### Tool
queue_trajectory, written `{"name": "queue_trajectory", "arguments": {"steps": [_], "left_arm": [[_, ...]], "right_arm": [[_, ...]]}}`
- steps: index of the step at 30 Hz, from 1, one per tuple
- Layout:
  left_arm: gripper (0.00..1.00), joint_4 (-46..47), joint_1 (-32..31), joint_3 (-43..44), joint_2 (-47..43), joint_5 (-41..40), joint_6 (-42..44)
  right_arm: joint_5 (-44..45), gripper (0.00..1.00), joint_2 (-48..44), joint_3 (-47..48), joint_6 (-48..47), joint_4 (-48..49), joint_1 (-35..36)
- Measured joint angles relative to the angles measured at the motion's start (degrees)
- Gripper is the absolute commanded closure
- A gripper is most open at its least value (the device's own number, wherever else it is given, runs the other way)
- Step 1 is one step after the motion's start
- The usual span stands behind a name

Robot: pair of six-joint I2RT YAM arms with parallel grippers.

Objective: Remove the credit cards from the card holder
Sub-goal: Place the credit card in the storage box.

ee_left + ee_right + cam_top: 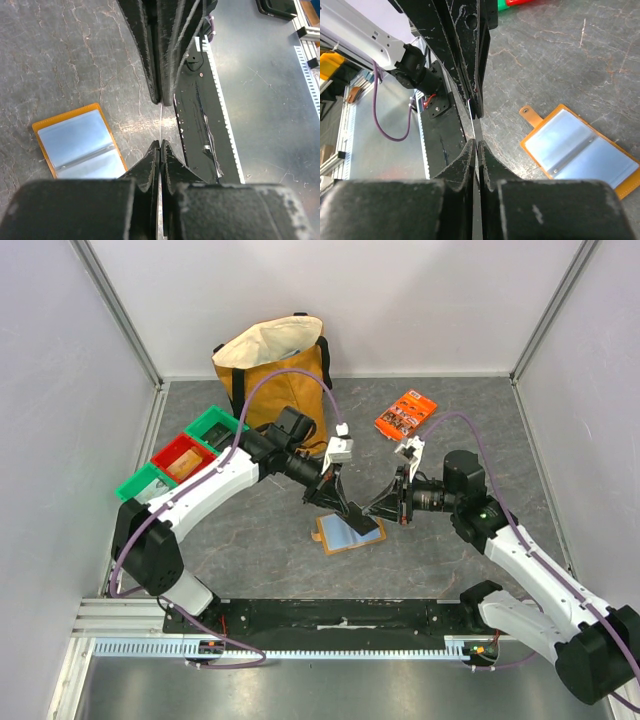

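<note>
The card holder [343, 534] lies open on the table, tan-edged with pale blue-grey pockets up; it also shows in the left wrist view [80, 145] and the right wrist view [580, 150]. Well above it my two grippers meet tip to tip. My left gripper [358, 517] [160, 143] is shut on a thin credit card [160, 120] seen edge-on. My right gripper [380, 511] [477, 142] is letting go of the other end of the same card [475, 127]. In the top view the card shows as a small dark rectangle [368, 524] between the fingers. No other cards show.
A tan tote bag [272, 360] stands at the back. A bright orange printed packet [405, 413] lies at the back right. Green and red bins [180, 458] sit at the left. The black base rail [340, 615] runs along the near edge.
</note>
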Motion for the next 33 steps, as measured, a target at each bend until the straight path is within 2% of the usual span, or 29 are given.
{"name": "queue_trajectory", "arguments": {"steps": [2,7,9,12,14,18,21,24,29,33], "left_arm": [[0.98,0.0,0.7,0.0,0.0,0.6,-0.2],[0.98,3.1,6.3,-2.0,-1.1,1.5,-5.2],[0.98,6.6,9.6,-4.9,-3.0,1.3,-9.5],[0.98,14.0,15.4,-11.2,-7.4,0.1,-18.4],[0.98,21.6,20.9,-17.4,-11.7,-2.1,-27.0],[0.98,32.7,33.1,-27.8,-19.6,-8.7,-41.8],[0.98,37.6,43.4,-33.4,-24.0,-15.6,-52.1],[0.98,39.5,49.9,-35.7,-25.6,-22.3,-59.9],[0.98,40.3,51.9,-34.7,-24.2,-31.3,-66.3],[0.98,41.9,51.9,-29.5,-16.2,-36.2,-69.7]], "right_arm": [[1.3,0.59,-0.3,0.0,0.4,0.2,0.1],[6.3,0.25,-3.3,0.0,0.8,-0.2,0.1],[8.9,0.13,-4.4,0.2,0.9,-0.3,0.0],[13.4,0.06,-5.3,0.3,0.6,-1.1,0.0],[15.1,0.02,-5.3,0.3,0.7,-1.6,0.0],[18.1,0.02,-5.3,0.3,0.6,-2.9,0.0],[19.2,0.02,-5.3,0.3,0.6,-3.2,0.0],[19.9,0.02,-5.3,0.3,0.5,-3.6,0.0],[20.9,0.02,-5.3,0.3,0.0,-4.3,0.0],[21.4,0.02,-5.4,0.3,-0.5,-4.5,0.0]]}}
